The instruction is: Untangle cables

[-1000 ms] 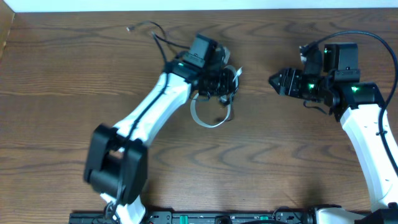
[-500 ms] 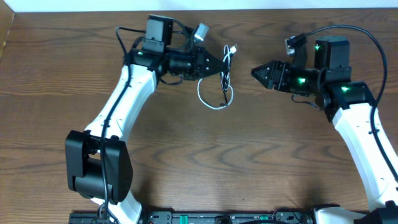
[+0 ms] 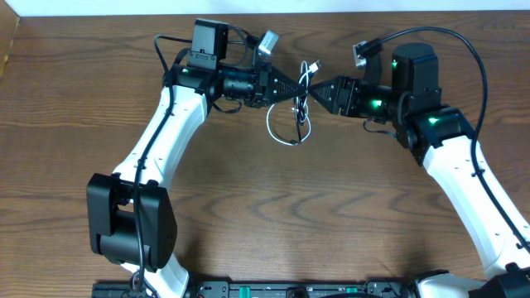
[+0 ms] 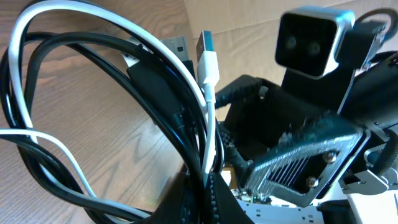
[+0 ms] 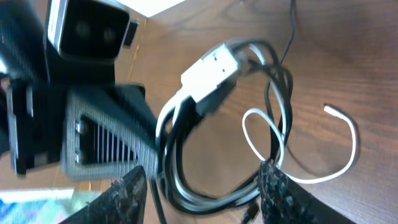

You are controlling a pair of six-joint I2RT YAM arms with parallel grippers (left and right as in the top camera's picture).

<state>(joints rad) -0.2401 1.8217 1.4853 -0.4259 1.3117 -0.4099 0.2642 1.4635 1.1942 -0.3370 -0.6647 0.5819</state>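
Left gripper [image 3: 290, 86] is clamped tight on the cables [image 3: 300, 106], so the bundle sits between the two arms near the far side of the counter [image 3: 373, 215], with a white loop drooping below the pinch. Can't tell whether the bottom of that loop touches the wood or just hangs. Right gripper [image 3: 325, 89] is just beside the bundle, nose to nose with the left one. Its jaws are apart and not biting anything, and in the wrist view both cords cross the gap between them. From the left wrist view, the white cord [image 4: 208, 102] and the black cord [image 4: 158, 78] both run down into the left pinch, wrapped round each other. So my take is, don't let the right side grab the whole bunch. If both ends hold both cords, any pull will probably just cinch the tangle tighter. I'd go for one cord only, the white one, right up by its plug [image 5: 211, 71], since that end sticks out free at the top. Line the jaws across that single strand, make sure the black one has slipped out of the gap before closing, then draw it away slow and feed the plug back through the loops rather than yanking sideways. The cords are way thinner than the jaws, so a sloppy close likely catches both.
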